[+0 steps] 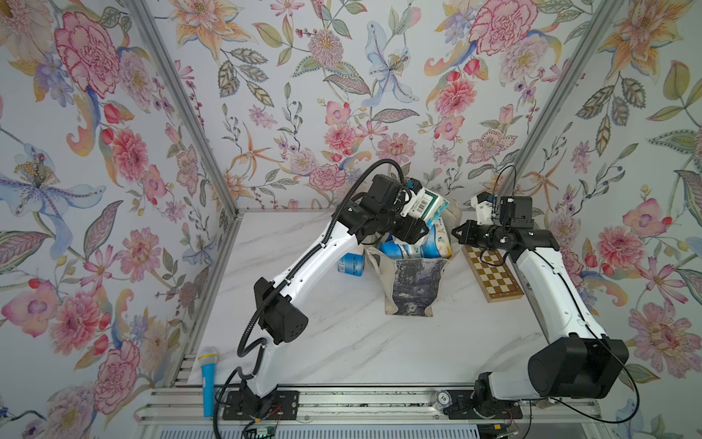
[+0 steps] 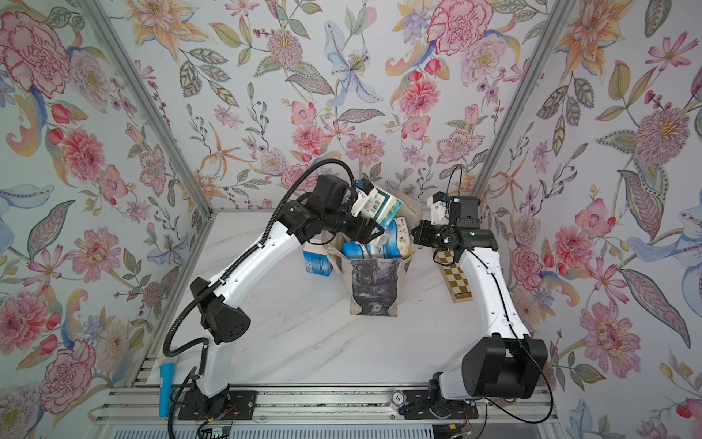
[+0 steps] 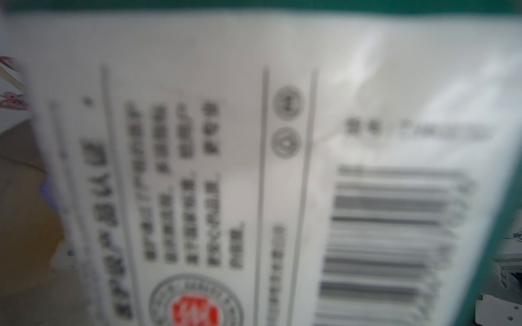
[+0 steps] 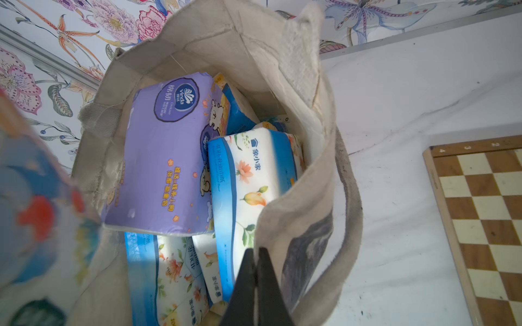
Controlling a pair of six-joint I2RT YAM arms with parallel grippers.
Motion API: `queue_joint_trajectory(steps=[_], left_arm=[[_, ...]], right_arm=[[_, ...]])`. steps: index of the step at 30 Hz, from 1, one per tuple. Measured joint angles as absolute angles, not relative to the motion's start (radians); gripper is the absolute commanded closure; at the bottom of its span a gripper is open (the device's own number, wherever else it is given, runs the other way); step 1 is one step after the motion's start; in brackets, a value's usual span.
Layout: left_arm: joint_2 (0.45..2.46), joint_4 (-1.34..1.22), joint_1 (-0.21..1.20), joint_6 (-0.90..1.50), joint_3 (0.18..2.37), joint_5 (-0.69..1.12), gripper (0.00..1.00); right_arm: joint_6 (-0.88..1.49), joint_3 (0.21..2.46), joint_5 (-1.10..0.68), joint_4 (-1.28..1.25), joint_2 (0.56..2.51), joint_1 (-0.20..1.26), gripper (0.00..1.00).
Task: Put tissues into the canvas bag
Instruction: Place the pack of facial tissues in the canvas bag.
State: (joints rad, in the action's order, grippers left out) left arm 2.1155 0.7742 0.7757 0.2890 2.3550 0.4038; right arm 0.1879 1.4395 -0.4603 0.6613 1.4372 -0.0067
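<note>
Step in hand, by my read: drop-in of the green-white pack [image 1: 433,203]. The left gripper [image 1: 414,199] has it clamped w/ jaws wide across the body. Barcode face is up, pack tilted & hanging above the far-left part of the canvas bag [image 1: 414,289] mouth. Bag stands mouth-up, mid-far on the surface [image 1: 342,342], print facing near. The right gripper [image 4: 255,254] is closed tight at the bag's right rim. It looks pinched on the fabric, holding the mouth open.

Inside: lilac pack [image 4: 169,158] lies uppermost, w/ blue-white packs [image 4: 254,180] beside & under it. Pile is close to the rim, so not much room left, I'd guess.

To do it well:
- Bring the pack over mid-mouth first; at present it sits partly above the far edge.
- Level it, or go short end first into whatever gap shows beside the lilac pack.
- Descend slow. Fabric walls are floppy, & a sideways shove could fold the rim or tip the bag.
- Right side should hold the rim out till release.
- Open only once the pack rests on the pile. Soft wrap, so it'll prob. squash a bit, no harm.
- Left wrist view is all blurred label, so judge pos. from a top view.

One more blue pack [image 1: 351,262] stands on the surface just left of the bag, outside it; prob. next.
</note>
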Motion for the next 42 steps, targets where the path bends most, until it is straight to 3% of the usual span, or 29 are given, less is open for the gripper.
queue_joint_trajectory(steps=[9,25,33,42], left_arm=[[2.138,0.838,0.826,0.244,2.411,0.401,0.19],[2.166,1.102,0.872,0.179,2.378,0.163,0.19],[2.199,1.148,0.872,0.184,2.449,0.116,0.01],[2.215,1.079,0.855,0.191,2.488,0.196,0.01]], right_arm=[[0.188,1.439,-0.459,0.661,1.436,-0.008,0.96],[0.188,1.439,-0.469,0.681,1.435,-0.022,0.95],[0.190,1.439,-0.482,0.684,1.435,-0.025,0.94],[0.191,1.439,-0.480,0.680,1.435,-0.035,0.86]])
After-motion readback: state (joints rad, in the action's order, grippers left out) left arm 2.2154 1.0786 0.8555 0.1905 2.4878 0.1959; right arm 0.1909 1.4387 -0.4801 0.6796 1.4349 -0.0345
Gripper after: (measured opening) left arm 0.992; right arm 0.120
